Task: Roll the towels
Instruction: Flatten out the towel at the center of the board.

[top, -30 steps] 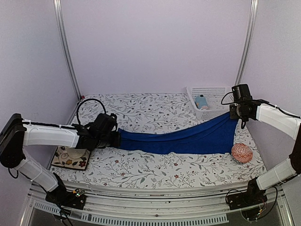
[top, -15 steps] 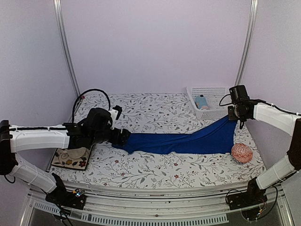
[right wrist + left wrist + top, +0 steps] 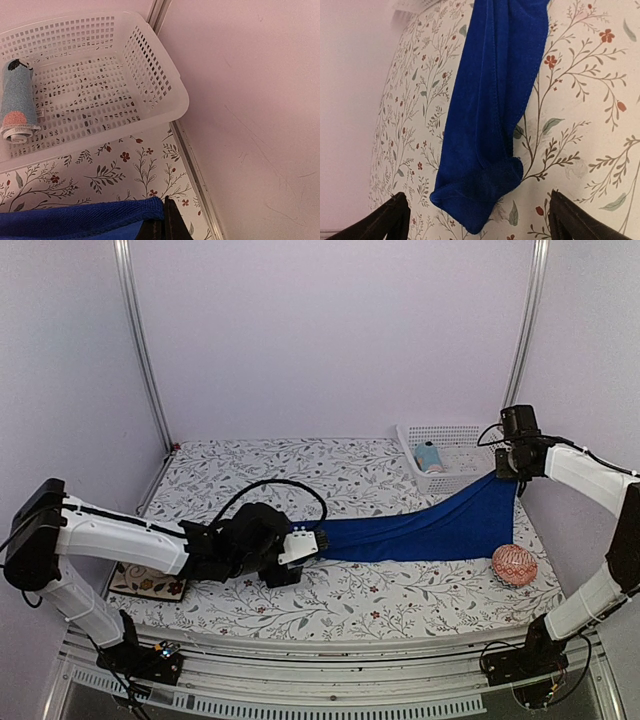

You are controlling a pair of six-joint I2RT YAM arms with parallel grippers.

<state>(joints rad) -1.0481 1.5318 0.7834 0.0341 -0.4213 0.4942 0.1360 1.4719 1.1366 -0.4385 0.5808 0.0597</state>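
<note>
The long royal-blue towel [image 3: 430, 525] stretches across the table, its right end lifted off the cloth. My right gripper [image 3: 510, 476] is shut on that upper right corner [image 3: 85, 217], beside the basket. The towel's left end [image 3: 480, 187] lies bunched on the table just ahead of my left gripper [image 3: 316, 540], which is open. One finger [image 3: 390, 220] stands on either side of it, apart from the cloth. The small light-blue towel [image 3: 428, 456] lies rolled in the white basket [image 3: 150, 65], and shows as a short cylinder [image 3: 17, 100] in the right wrist view.
A round pink-red patterned ball [image 3: 514, 565] sits near the right edge, below the hanging towel. A small floral mat [image 3: 150, 578] lies at the left, under my left arm. The basket [image 3: 462, 433] stands at the back right against the wall rail [image 3: 197, 170].
My left gripper carried the towel's left end right toward the middle, then opened and let go of it. The towel's left end dropped to the table and sits further right. The right gripper rose slightly.
</note>
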